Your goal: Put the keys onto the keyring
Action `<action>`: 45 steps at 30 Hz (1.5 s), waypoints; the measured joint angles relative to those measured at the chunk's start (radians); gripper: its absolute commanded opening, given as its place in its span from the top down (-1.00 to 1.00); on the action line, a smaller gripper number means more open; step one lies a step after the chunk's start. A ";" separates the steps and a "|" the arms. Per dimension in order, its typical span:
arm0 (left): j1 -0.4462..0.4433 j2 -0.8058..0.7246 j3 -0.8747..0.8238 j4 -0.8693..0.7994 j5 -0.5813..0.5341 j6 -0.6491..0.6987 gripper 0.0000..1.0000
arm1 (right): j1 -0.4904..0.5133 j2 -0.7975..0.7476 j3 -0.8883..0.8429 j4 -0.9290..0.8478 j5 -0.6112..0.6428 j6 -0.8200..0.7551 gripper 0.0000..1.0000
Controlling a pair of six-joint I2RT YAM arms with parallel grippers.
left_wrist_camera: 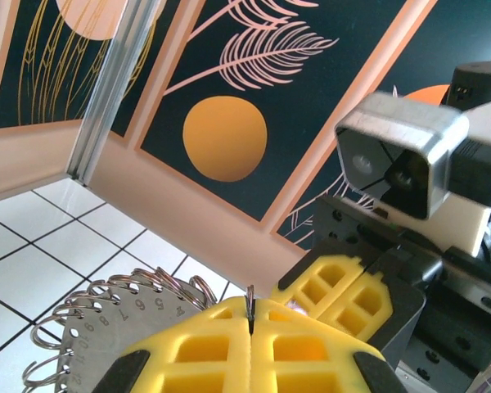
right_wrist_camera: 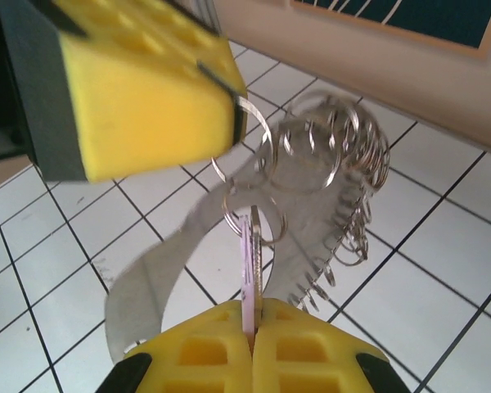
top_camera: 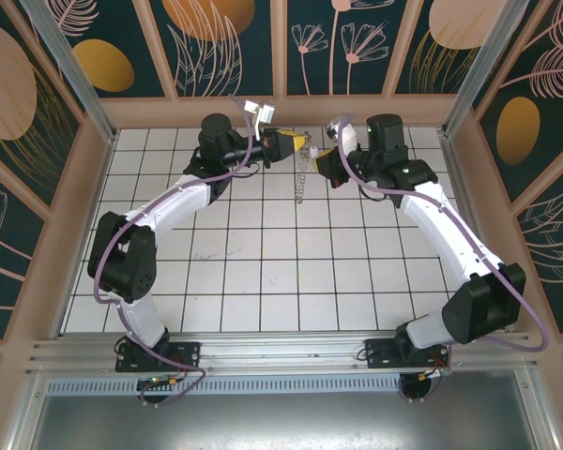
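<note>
Both grippers meet above the back middle of the table. My left gripper (top_camera: 286,142) (left_wrist_camera: 251,315) is shut on one small metal ring (left_wrist_camera: 250,296) of the keyring (left_wrist_camera: 106,327) (top_camera: 300,183), which hangs below it. The keyring is a thin grey numbered loop (right_wrist_camera: 147,278) edged with many small rings (right_wrist_camera: 344,164). My right gripper (top_camera: 321,159) (right_wrist_camera: 251,323) is shut on the keys: a lilac key (right_wrist_camera: 250,262) and a metal-coloured one side by side, held edge-on. A small ring (right_wrist_camera: 258,219) circles the keys' upper end. The left gripper's yellow pads (right_wrist_camera: 147,90) are close above it.
The white tiled table (top_camera: 263,272) lies below both arms. The patterned back wall (left_wrist_camera: 229,139) stands close behind the grippers. A metal post (left_wrist_camera: 106,90) marks the back left corner.
</note>
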 measured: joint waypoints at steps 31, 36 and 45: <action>0.002 0.000 0.000 0.016 -0.018 0.000 1.00 | -0.002 0.074 0.166 -0.141 0.119 -0.086 1.00; 0.002 0.000 0.000 0.016 -0.018 0.000 1.00 | -0.001 0.076 0.174 -0.145 0.116 -0.085 1.00; 0.002 0.000 0.000 0.019 -0.014 0.000 1.00 | 0.024 0.115 0.256 -0.165 0.104 -0.086 1.00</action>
